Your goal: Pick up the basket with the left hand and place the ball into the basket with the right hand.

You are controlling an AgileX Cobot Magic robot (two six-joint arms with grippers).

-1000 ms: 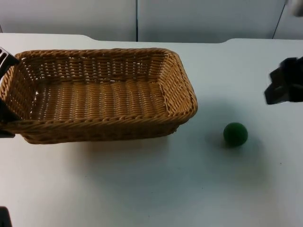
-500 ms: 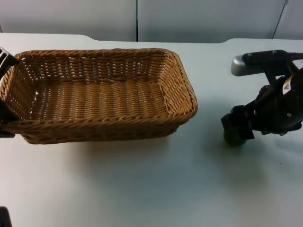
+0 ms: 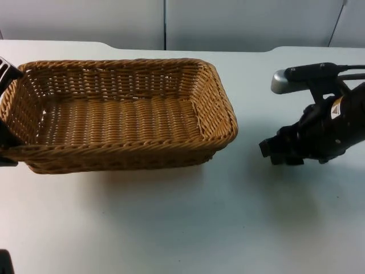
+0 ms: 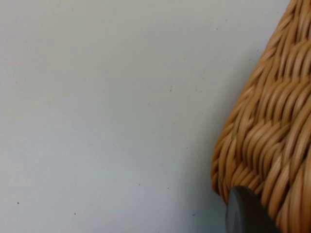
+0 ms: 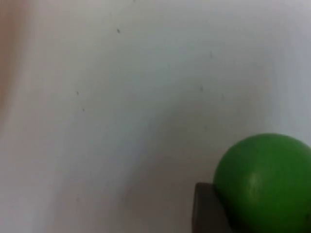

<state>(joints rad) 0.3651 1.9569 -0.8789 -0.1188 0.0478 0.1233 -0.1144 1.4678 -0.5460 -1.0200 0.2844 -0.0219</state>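
Right wrist view: ball (image 5: 265, 182) against fingers (image 5: 209, 208).

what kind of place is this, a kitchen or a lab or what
Likely a robot lab bench, not a kitchen: a bare white table ending at a grey partition wall, with just a wicker basket and a green ball.

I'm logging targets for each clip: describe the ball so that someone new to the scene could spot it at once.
Start at the white table and its wicker basket, with the left gripper at its far end. On the basket's other side the right gripper is low over the table. The ball sits between its fingers: small, round, plain green, the only such item.
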